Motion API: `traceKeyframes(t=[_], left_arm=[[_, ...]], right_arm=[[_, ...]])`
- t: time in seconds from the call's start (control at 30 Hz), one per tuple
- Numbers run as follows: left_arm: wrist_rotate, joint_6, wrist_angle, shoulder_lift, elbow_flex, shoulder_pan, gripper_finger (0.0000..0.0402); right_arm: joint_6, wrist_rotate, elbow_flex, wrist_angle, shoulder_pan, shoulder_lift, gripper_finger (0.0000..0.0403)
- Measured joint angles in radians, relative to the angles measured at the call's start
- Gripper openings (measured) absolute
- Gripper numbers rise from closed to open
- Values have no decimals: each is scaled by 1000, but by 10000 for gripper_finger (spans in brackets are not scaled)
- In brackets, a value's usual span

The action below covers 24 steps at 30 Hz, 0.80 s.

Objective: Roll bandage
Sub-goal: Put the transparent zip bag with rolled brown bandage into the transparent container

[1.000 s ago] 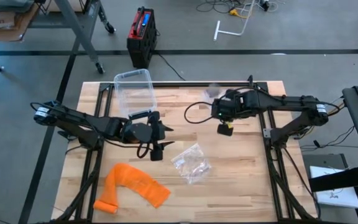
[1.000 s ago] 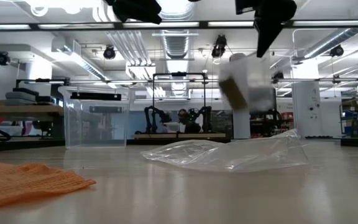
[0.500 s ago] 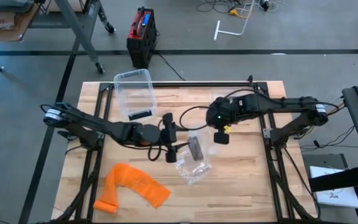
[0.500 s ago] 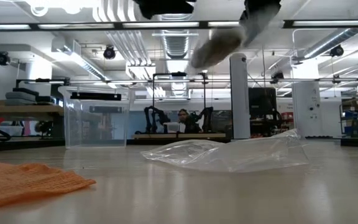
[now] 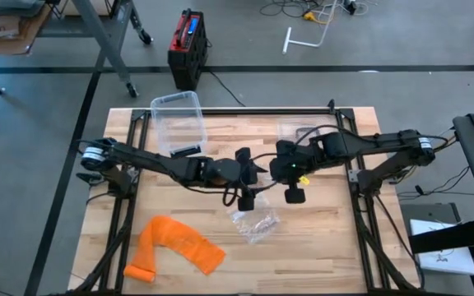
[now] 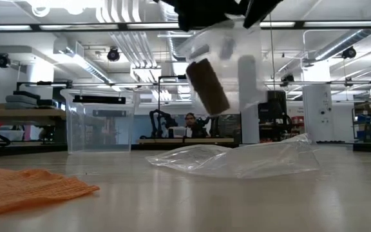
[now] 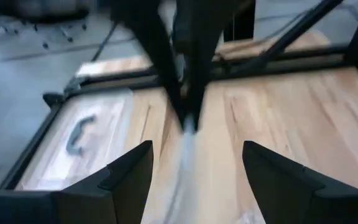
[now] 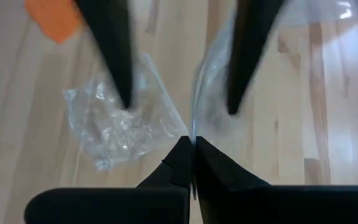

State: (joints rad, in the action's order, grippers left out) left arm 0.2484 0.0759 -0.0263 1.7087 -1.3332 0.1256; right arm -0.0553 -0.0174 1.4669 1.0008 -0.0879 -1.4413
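A small clear bag [image 6: 227,48] with a brown bandage roll [image 6: 206,87] inside hangs in the air over the table's middle. My right gripper [image 8: 192,146] is shut on it. My left gripper [image 7: 196,149] is open and comes level from the table's left. Its fingers [image 8: 117,56] stand on either side of the bag without touching it. An orange woven strip [image 5: 175,247] lies flat at the near left. My right gripper pinches a thin edge of the clear bag [image 8: 194,127] between its two fingers, slanting down from the table's right. The bag is lifted clear of the table and hangs tilted, with the roll in its lower part.
A second, crumpled clear bag [image 5: 253,220] lies on the wood just below the grippers. A clear plastic box [image 5: 178,119] stands at the far left. The black frame rails [image 5: 360,214] run along the table's sides.
My left gripper has gone toward the table's right edge, up to my right gripper. My right gripper has moved a little toward the left and near edge and has tipped. The bag with the roll has swung below it.
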Motion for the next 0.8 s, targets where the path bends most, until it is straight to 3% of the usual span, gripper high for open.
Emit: traceKeyframes(t=[0.3,0.43,0.63,0.8], left_arm=[[-3,16,-35,52,-42,-9,200],[-47,31,-55,50,-45,-11,143],[-121,47,-104,43,-59,-11,18],[-121,79,-246,37,-123,-12,14]], right_arm=[[-12,0,12,-12,-57,0,2],[-26,0,12,-15,-72,-1,2],[-47,0,12,-18,-78,-1,2],[-4,-1,12,-18,-78,0,9]])
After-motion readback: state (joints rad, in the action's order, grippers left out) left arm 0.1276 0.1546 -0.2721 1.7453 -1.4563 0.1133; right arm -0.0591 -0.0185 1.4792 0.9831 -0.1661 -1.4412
